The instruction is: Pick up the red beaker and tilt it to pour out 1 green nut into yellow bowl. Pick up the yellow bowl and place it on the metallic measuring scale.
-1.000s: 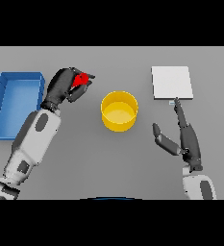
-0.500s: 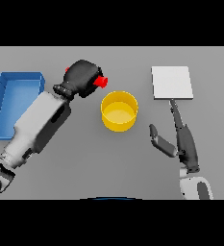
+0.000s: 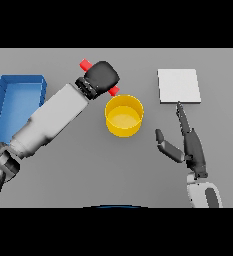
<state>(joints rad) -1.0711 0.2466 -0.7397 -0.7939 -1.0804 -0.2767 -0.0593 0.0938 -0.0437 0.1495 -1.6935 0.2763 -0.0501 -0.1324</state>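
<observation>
Upper centre of frame: left hand (image 3: pixel 102 77) curled round beaker (image 3: pixel 85 64), long axis tilted, lower end just above bowl (image 3: pixel 124 116) rim at upper left | right hand (image 3: pixel 187 142) fingers straight, empty, right of bowl | scale (image 3: pixel 178 86) upper right.

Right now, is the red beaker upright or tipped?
Tipped: the red beaker lies slanted in the left hand, one end by the yellow bowl rim.

Lab bench: beaker (image 3: pixel 85 64), measuring scale (image 3: pixel 179 85).

No text, label, brand, number or sign can be read on anything here.
</observation>
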